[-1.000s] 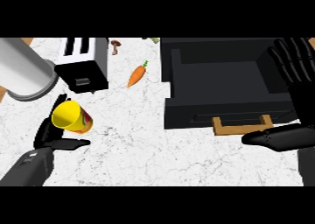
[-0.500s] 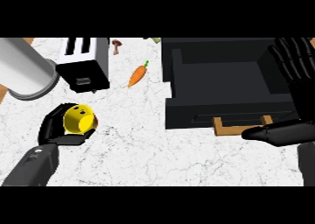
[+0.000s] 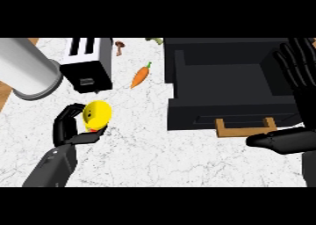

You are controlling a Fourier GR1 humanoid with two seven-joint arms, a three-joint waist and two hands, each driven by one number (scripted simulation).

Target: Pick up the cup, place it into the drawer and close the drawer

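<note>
A yellow cup [image 3: 96,114] lies tilted on its side in my left hand [image 3: 68,132], which is shut on it above the white marble counter, left of the middle. Fingers curl round the cup's left side and a thumb sits under it. To the right, the black drawer [image 3: 186,83] stands open, its wooden handle [image 3: 245,128] toward me. My right hand [image 3: 310,99] is open at the view's right edge beside the drawer, fingers up and thumb pointing left below the handle.
A black toaster [image 3: 89,63] stands behind the cup. A large steel cylinder [image 3: 24,70] is at the far left. An orange carrot [image 3: 141,75] lies between toaster and drawer, with a mushroom [image 3: 120,47] and a green scrap [image 3: 154,40] farther back.
My left hand has carried the cup a little to the right, toward the drawer, and the cup has tipped further over. The right hand has stayed where it was.
</note>
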